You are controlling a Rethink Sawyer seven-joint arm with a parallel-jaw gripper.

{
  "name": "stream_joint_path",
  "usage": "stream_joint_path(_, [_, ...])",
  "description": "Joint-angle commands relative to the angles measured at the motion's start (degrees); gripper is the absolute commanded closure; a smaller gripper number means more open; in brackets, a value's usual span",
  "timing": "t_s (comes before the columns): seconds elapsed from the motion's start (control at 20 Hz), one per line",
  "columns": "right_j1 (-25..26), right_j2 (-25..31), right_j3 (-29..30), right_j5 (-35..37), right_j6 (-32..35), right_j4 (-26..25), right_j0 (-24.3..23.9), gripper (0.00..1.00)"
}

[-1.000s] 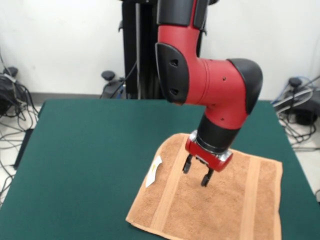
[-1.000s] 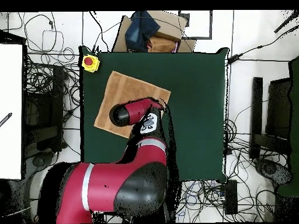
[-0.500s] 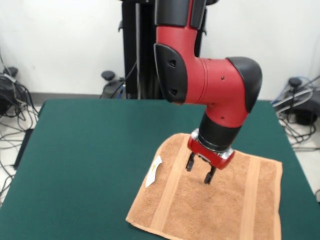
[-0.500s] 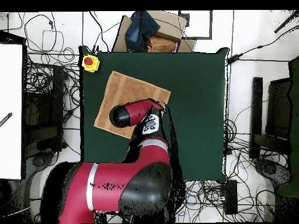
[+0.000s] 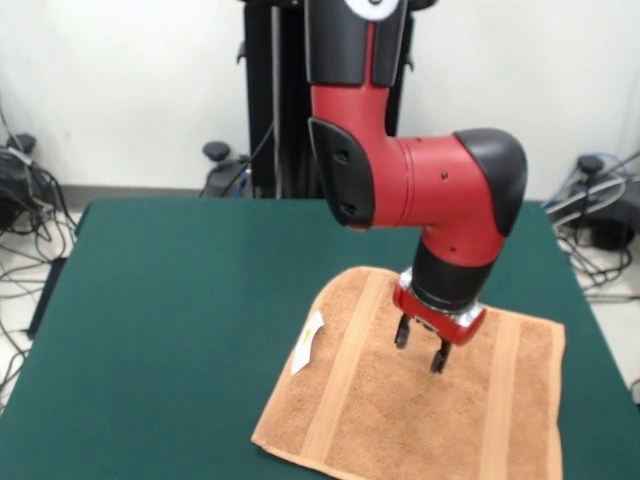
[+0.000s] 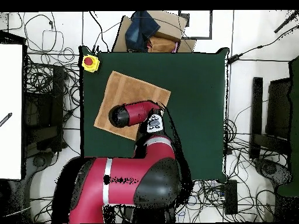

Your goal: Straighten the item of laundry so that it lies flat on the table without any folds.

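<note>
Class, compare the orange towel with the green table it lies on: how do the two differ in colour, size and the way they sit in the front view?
Colour: the towel is orange-tan with two paler woven bands; the table is plain dark green.
Size: the towel covers only a small part of the table, which is far wider.
Pose: the towel lies skewed, its corners off the table's edges; the table sits square to the camera.
Extras: the towel carries a white tag; the table has none.
Both look flat and roughly rectangular.

towel (image 5: 420,410) near edge cropped, arm-hidden overhead

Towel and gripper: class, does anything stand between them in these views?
Nothing visible does. The gripper, fingers apart, hangs directly above the middle of the towel, which lies spread on the green table. Only open air separates them.
</note>
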Motion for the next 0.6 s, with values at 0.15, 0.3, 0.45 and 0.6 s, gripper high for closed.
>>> stream_joint_path(0.15, [3.16,6.19,2.28,-0.63,-7.17,-3.47,-0.68,0.0])
stream_joint_path(0.3, [3.15,6.9,3.23,-0.49,-6.19,-2.54,-1.83,1.0])
stream_joint_path(0.45, [3.32,6.01,3.05,-0.71,-5.1,-2.48,-1.22,1.0])
stream_joint_path(0.6, [3.74,5.73,2.21,-0.62,-5.11,-2.62,-0.95,1.0])
